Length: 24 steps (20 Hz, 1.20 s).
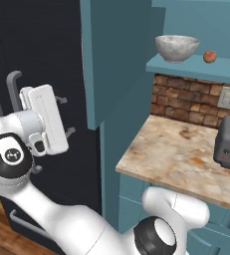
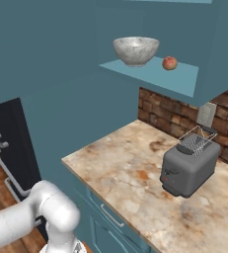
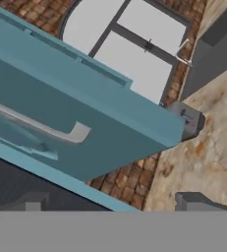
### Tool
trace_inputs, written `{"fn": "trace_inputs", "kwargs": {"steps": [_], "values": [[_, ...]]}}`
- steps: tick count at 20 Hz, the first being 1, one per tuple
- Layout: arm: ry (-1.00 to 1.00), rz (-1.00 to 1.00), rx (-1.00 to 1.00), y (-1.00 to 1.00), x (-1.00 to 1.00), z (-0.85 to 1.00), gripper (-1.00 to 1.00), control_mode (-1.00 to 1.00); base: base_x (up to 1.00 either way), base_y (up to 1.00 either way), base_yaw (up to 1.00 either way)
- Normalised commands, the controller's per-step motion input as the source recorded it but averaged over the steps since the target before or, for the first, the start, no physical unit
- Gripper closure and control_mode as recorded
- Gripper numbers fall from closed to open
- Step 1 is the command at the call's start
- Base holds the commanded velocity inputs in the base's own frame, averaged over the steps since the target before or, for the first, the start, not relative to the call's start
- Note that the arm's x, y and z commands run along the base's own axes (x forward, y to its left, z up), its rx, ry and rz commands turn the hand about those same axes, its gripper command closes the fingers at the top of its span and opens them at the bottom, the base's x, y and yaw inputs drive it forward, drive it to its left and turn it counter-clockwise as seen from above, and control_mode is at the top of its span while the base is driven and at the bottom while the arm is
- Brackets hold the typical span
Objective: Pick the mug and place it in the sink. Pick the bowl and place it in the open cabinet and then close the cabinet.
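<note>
- Round grey dull-metal bowl (image 1: 176, 48) sits upright on the bottom shelf of the open teal-blue upper wall cabinet (image 1: 196, 63); same bowl in right base view (image 2: 135, 50), near the shelf's front edge.
- Small red round fruit (image 1: 209, 57) on the same shelf, just beside the bowl, not touching.
- Cabinet door (image 1: 117, 60) stands swung open, edge-on to the left base cam, between the bowl and the black fridge w/ grey handles (image 1: 37, 45).
- Hand view looks at the door's face: teal panel w/ a pale bar handle (image 3: 46, 128), brick backsplash (image 3: 129, 182) behind it.
- End effector (image 1: 43, 119): white hand raised at left of the left base view, in front of the fridge, well apart from the bowl. Finger tips visible in the hand view, wide apart, so it's open; nothing seen in it.
- Beige speckled stone tabletop (image 2: 125, 173) below the cabinet carries a grey toaster (image 2: 189, 165) w/ a wire rack on top, near the brick wall.
</note>
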Motion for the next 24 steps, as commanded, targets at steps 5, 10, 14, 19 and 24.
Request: {"fn": "trace_inputs", "kwargs": {"steps": [5, 10, 14, 19, 24], "values": [[-0.03, 0.00, 0.00, -0.02, 0.18, 0.00, -1.00, -1.00, 0.00, 0.00, 0.00], [-0.03, 0.00, 0.00, -0.15, 0.01, -0.01, -1.00, -1.00, 0.00, 0.00, 0.00], [-0.03, 0.00, 0.00, -0.24, 0.00, 0.00, -1.00, -1.00, 0.00, 0.00, 0.00], [-0.04, 0.02, 0.00, -0.18, 0.14, -0.07, -1.00, -1.00, 0.00, 0.00, 0.00], [-0.06, 0.04, 0.00, -0.06, 0.35, -0.18, -1.00, -1.00, 0.00, 0.00, 0.00]]}}
